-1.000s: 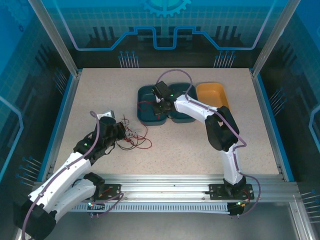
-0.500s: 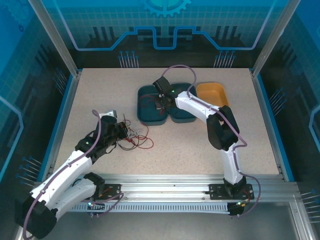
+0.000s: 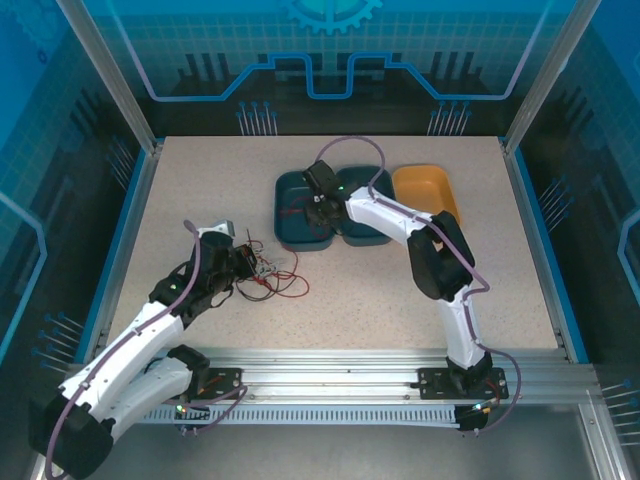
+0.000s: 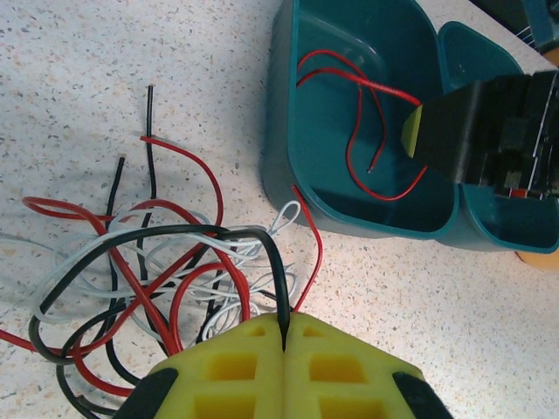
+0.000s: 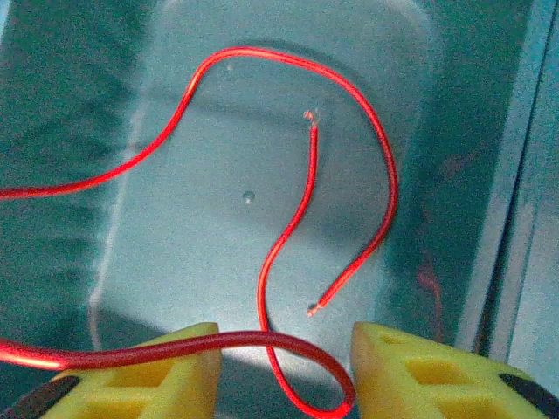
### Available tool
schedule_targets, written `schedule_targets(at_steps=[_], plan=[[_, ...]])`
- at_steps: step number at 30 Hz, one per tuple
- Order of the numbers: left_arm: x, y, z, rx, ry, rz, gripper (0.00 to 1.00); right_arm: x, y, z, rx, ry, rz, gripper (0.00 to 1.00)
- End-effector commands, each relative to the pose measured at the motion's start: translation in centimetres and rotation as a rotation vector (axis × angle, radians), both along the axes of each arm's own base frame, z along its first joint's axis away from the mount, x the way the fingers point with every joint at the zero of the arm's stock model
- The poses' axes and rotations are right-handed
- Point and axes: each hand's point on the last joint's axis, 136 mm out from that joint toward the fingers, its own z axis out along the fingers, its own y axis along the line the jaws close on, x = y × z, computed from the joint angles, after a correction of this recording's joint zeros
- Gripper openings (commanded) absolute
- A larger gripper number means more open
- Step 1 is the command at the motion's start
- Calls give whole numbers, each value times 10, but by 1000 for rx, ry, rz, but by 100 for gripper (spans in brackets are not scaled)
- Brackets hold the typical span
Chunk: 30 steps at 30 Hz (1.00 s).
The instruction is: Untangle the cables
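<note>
A tangle of red, white and black cables (image 3: 268,275) lies on the table at the left; in the left wrist view the cables (image 4: 157,262) loop over each other. My left gripper (image 3: 243,262) is shut on a black cable (image 4: 278,279) that rises out of the tangle into its yellow pads (image 4: 236,367). My right gripper (image 3: 318,208) hangs inside the left teal tray (image 3: 284,232). Its jaws stand apart, open. A red cable (image 5: 297,209) lies loose on the tray floor (image 5: 192,253), one loop passing between the fingers (image 5: 175,358).
A second teal tray (image 3: 368,236) adjoins the first, and an orange tray (image 3: 425,185) sits to their right. One red cable (image 4: 313,236) trails from the tangle to the teal tray's wall (image 4: 284,166). Aluminium rails border the table.
My right gripper has opened and let go of the red cable, which now lies in the teal tray. My left gripper keeps its hold on the black cable and has barely moved.
</note>
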Motion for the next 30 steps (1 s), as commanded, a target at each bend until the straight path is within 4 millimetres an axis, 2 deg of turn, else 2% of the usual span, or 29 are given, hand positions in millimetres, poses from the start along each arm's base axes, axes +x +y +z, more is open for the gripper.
schedule_targets(at_steps=[1, 8, 16, 22, 30], plan=[[-4, 2, 1, -26, 3, 9, 3, -13, 6, 41, 50, -61, 53, 51], [-14, 10, -6, -4, 37, 29, 3, -46, 4, 63, 107, -74, 115, 65], [-23, 11, -12, -28, 58, 38, 3, -82, 0, 73, 148, -54, 119, 61], [-25, 9, -16, -46, 76, 34, 2, -106, 8, 61, 190, 10, 132, 54], [-40, 4, -24, -69, 146, 4, 2, -133, 37, 13, 255, 83, 117, 45]])
